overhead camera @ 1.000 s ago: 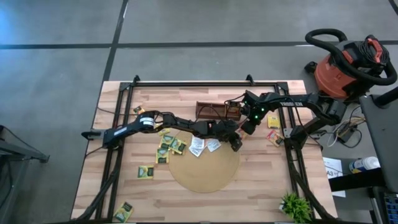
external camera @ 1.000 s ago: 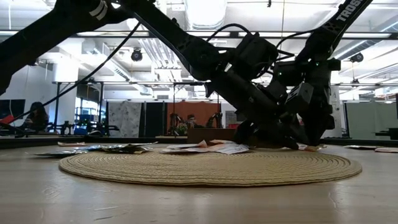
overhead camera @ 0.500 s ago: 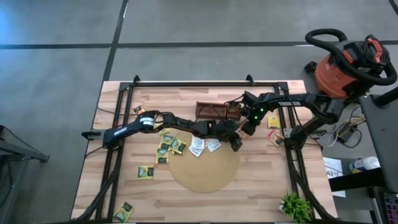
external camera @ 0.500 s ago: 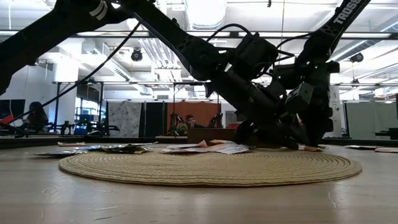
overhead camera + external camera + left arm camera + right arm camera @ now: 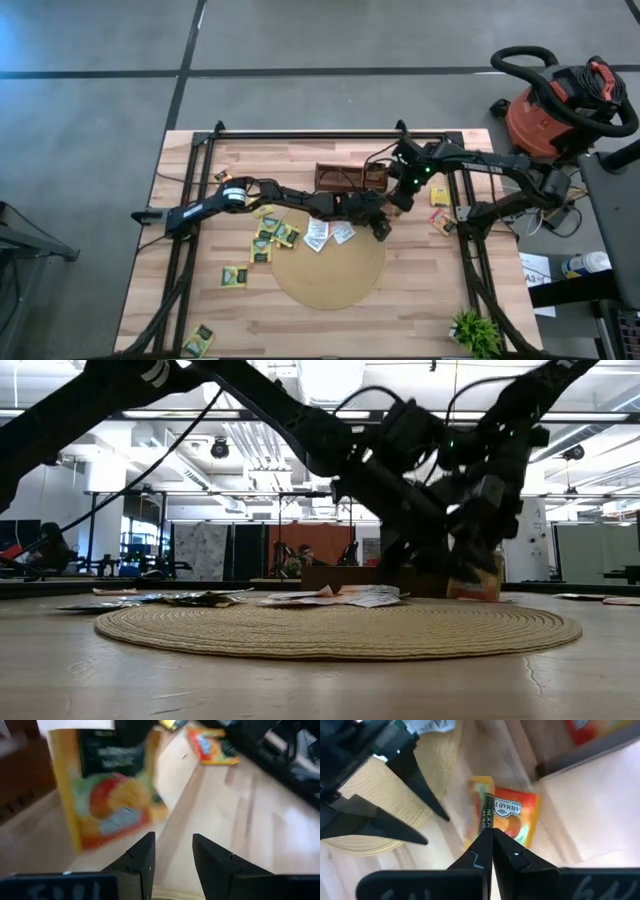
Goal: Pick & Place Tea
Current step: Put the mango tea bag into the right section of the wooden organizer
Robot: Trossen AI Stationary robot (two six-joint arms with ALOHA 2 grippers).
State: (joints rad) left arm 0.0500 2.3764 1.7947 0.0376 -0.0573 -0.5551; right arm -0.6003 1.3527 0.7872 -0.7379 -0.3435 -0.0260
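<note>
The right gripper point(image 5: 491, 840) has its two fingers pressed together on the edge of an orange tea sachet point(image 5: 512, 817); the sachet hangs from the fingers, lifted just off the wood, close to the long brown box point(image 5: 350, 177); in the low view the same sachet point(image 5: 478, 586) shows orange under the dark arm, a little above the table point(image 5: 420, 300).

The left gripper point(image 5: 172, 851) reaches across the middle of the table and sits right next to the right one; its two fingers are a little apart with nothing between them; the orange sachet point(image 5: 112, 805) fills much of its view, very near its fingertips; this arm is in the way on one side, and the box is close on the other.

The big round mat point(image 5: 330, 268) lies just below both grippers; two white sachets point(image 5: 328, 234) rest at its top edge; a bunch of yellow and green sachets point(image 5: 270, 236) lies by its left edge, under the left arm; two more point(image 5: 234, 276) and point(image 5: 198, 340) lie farther down; other sachets point(image 5: 440, 196) lie near the right side rail.

A small green plant point(image 5: 474, 331) stands at the table's bottom right corner; a red vacuum cleaner point(image 5: 555, 105) sits on the floor beyond the table.
</note>
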